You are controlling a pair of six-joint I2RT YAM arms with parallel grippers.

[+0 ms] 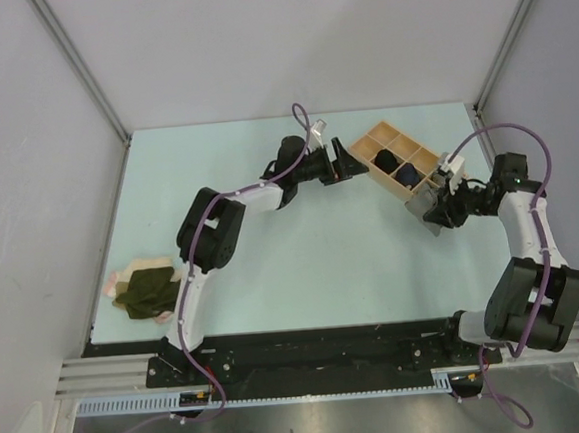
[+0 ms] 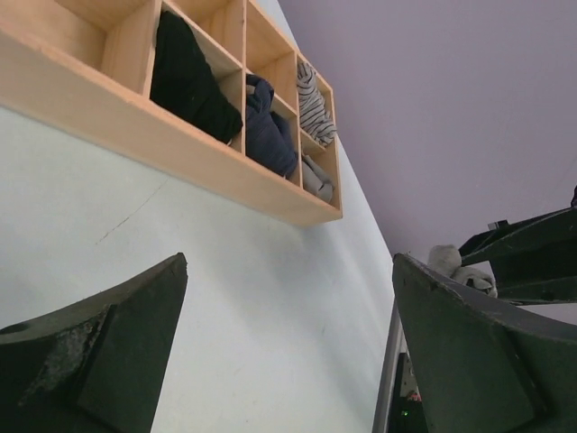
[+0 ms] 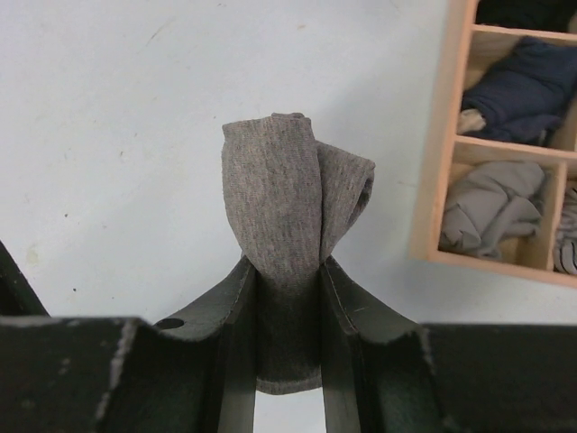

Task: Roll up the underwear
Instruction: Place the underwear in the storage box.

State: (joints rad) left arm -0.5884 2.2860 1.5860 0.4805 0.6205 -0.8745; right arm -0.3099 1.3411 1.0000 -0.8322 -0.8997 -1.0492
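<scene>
My right gripper [image 3: 287, 271] is shut on a rolled grey underwear [image 3: 279, 180], whose roll sticks out past the fingertips above the table. In the top view that right gripper [image 1: 437, 208] hangs just beside the near corner of the wooden tray [image 1: 379, 175]. My left gripper [image 2: 290, 271] stands wide open with nothing between its fingers, well above the table beside the tray [image 2: 135, 126]. Seen from above, the left gripper [image 1: 353, 161] sits at the tray's left side. Black [image 2: 185, 77], navy [image 2: 269, 135] and grey [image 2: 315, 179] underwear fill compartments.
A loose pile lies at the table's near left: an olive green piece [image 1: 150, 290] on a pale pink-beige one [image 1: 153, 261]. The tray [image 3: 442, 135] stands at the back right, turned diagonally. A striped piece [image 2: 314, 104] is in the far compartment.
</scene>
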